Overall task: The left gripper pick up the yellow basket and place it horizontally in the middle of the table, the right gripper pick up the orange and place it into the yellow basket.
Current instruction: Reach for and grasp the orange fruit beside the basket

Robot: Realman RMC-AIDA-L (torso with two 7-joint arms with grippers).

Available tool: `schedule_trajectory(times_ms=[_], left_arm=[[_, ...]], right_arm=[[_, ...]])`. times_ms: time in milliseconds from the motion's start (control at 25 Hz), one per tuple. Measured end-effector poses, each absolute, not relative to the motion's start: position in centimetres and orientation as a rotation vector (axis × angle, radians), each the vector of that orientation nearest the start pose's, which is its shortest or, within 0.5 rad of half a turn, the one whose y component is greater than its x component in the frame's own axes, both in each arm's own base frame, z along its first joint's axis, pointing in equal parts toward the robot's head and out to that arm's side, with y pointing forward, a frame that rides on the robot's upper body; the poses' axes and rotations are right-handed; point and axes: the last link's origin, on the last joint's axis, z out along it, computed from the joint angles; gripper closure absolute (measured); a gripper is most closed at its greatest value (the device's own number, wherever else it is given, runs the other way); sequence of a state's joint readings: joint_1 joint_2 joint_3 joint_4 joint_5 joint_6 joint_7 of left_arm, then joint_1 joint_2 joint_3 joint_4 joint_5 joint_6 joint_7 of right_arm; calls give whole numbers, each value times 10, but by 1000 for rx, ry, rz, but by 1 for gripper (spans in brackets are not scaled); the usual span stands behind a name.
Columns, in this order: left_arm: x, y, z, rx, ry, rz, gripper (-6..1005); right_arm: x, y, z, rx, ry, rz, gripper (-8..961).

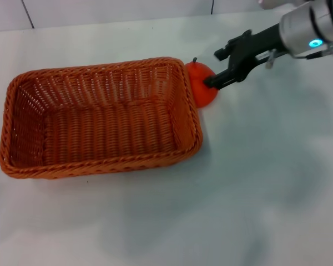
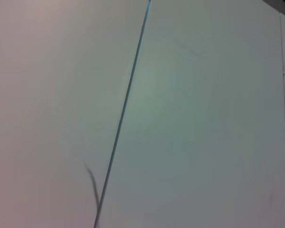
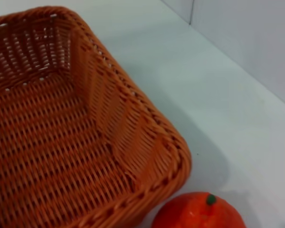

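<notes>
The basket (image 1: 100,122) is a large orange-brown woven one. It lies lengthwise across the white table (image 1: 255,183), left of the middle, and is empty. It also shows in the right wrist view (image 3: 76,142). The orange (image 1: 200,83) sits on the table just outside the basket's far right corner, touching its rim, and shows in the right wrist view (image 3: 199,213). My right gripper (image 1: 212,69) is open and reaches in from the upper right. Its lower finger lies against the orange's right side and its upper finger stands above it. The left gripper is out of view.
A white wall with a thin seam (image 2: 123,114) fills the left wrist view. The table's back edge meets wall panels (image 1: 100,11) behind the basket. Bare tabletop lies in front of and to the right of the basket.
</notes>
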State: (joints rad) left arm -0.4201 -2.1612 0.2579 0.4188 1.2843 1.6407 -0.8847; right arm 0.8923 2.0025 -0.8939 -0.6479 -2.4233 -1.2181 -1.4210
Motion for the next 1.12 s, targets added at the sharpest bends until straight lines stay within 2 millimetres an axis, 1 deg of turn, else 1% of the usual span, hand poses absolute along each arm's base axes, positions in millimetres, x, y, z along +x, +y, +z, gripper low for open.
schedule_trajectory(times_ms=[160,360,520,680,880,1120], left_arm=[[-292,310,71,-1593,-385,-1311,235],[-290,311,70,-1596,-381,-1326,236],[-287,314,69,-1599,-379,-1334,236],[-284,317,67,-1602,-386,-1344,236],[-282,319,67,-1604,-379,-1352,236],[-280,321,67,-1604,-378,-1355,236]], right_arm=[[204,436,-16,496,2965,570,131],[210,438,-32,503,2935,619,129],[212,439,-40,497,2919,662,139],[212,439,-43,489,2917,668,149],[214,439,-42,488,2914,676,357],[214,438,-42,482,2917,678,547]])
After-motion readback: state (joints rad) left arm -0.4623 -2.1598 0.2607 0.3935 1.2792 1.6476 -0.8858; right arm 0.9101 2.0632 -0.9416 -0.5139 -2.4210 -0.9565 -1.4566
